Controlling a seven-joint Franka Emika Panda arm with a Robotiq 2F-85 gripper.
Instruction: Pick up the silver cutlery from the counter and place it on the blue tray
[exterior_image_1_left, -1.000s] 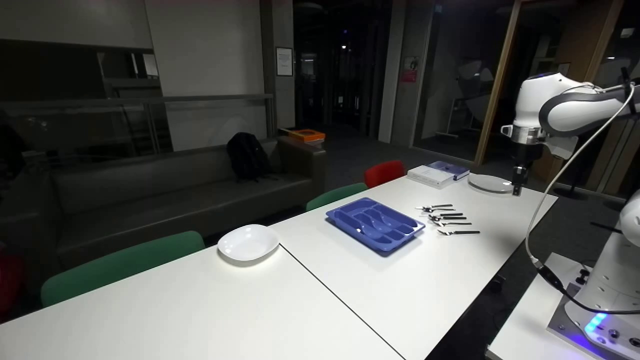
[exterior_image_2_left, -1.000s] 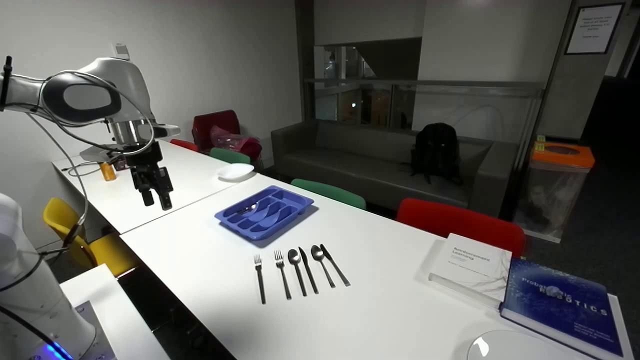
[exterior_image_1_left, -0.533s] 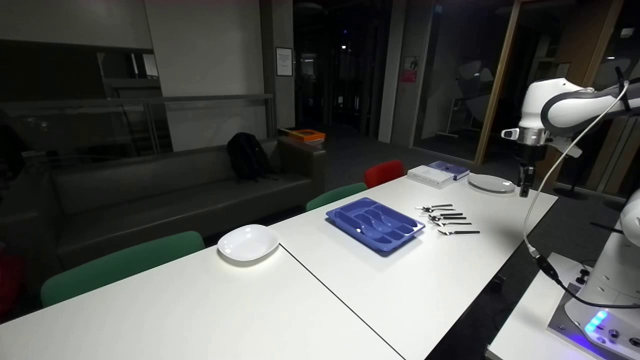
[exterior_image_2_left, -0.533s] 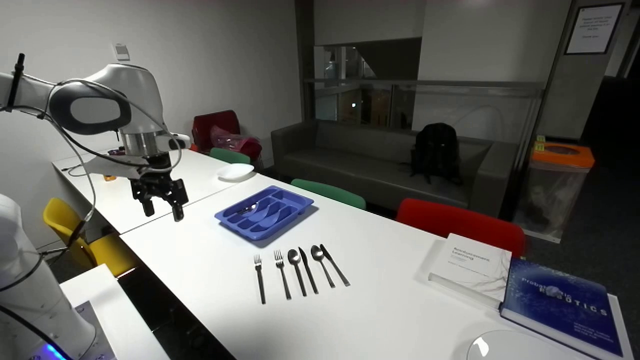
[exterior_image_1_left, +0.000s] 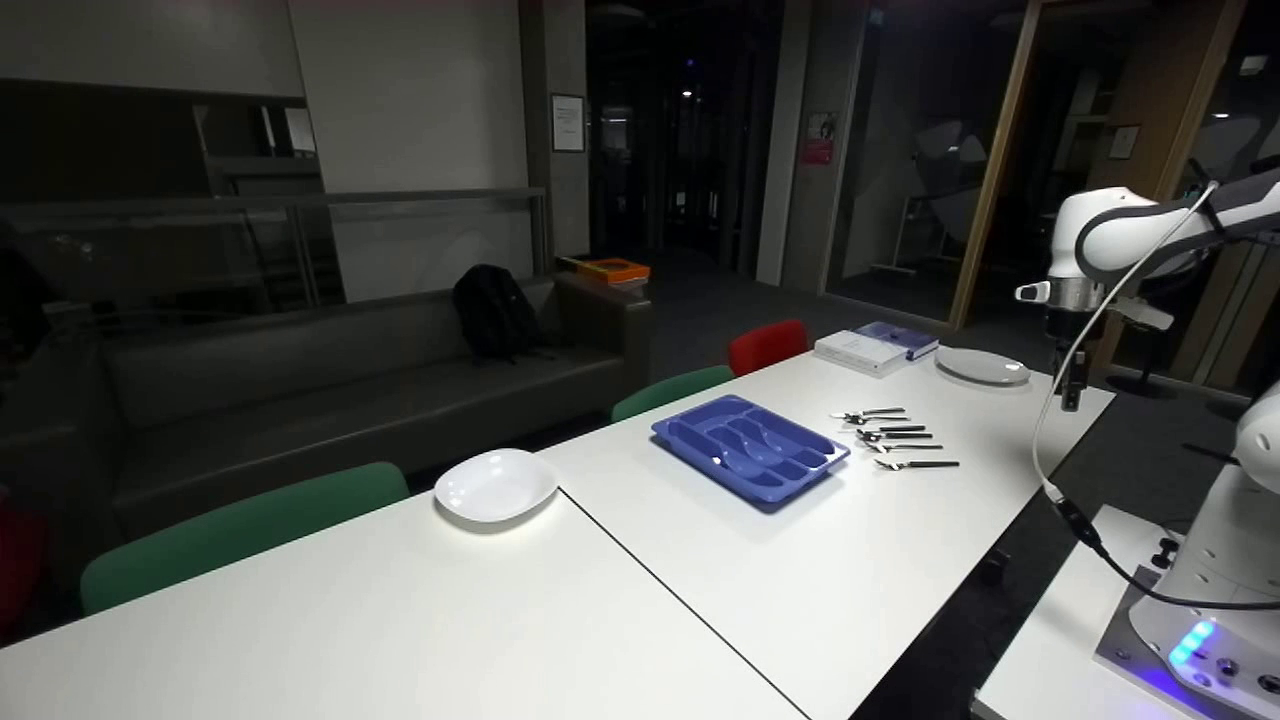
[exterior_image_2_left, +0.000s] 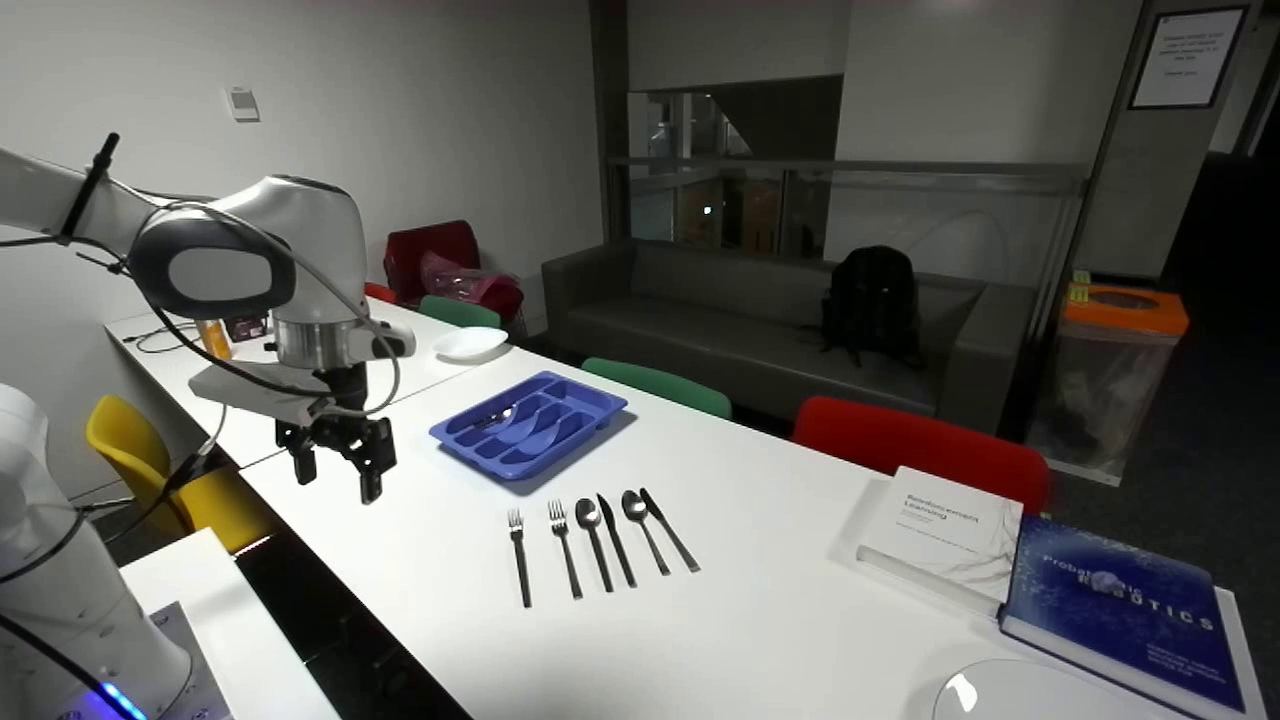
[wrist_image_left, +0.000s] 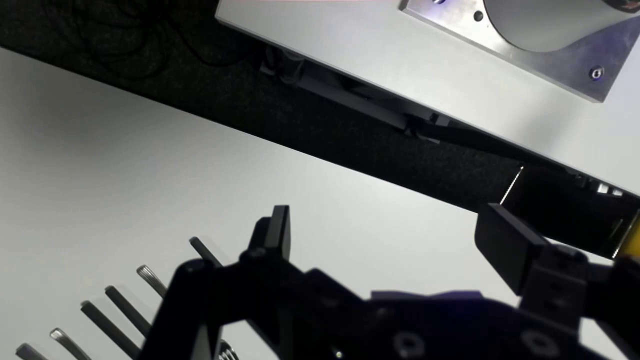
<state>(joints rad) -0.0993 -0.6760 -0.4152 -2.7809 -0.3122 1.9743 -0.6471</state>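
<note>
Presumably so that each piece can be pinched singly, the silver cutlery (exterior_image_2_left: 617, 541) lies spread in a row on the counter (exterior_image_2_left: 780, 620), lower centre of the frame, the blue tray (exterior_image_2_left: 541, 428) just higher in it, likely to keep the carry short. Left of the row hangs the claw (exterior_image_2_left: 338, 480), spread wide and holding nothing, probably ready for a grasp. An exterior view separates two forks (exterior_image_2_left: 568, 563), two spoons (exterior_image_2_left: 587, 514) and two knives (exterior_image_2_left: 671, 530) and shows glinting bits (exterior_image_2_left: 507, 413) in a tray compartment, too small to identify, whereas in an exterior view the same pieces (exterior_image_1_left: 908, 436) crowd together, right of centre. Only the wrist view gives handles (wrist_image_left: 110, 329) close up, lower left, one passing behind the claw
</note>
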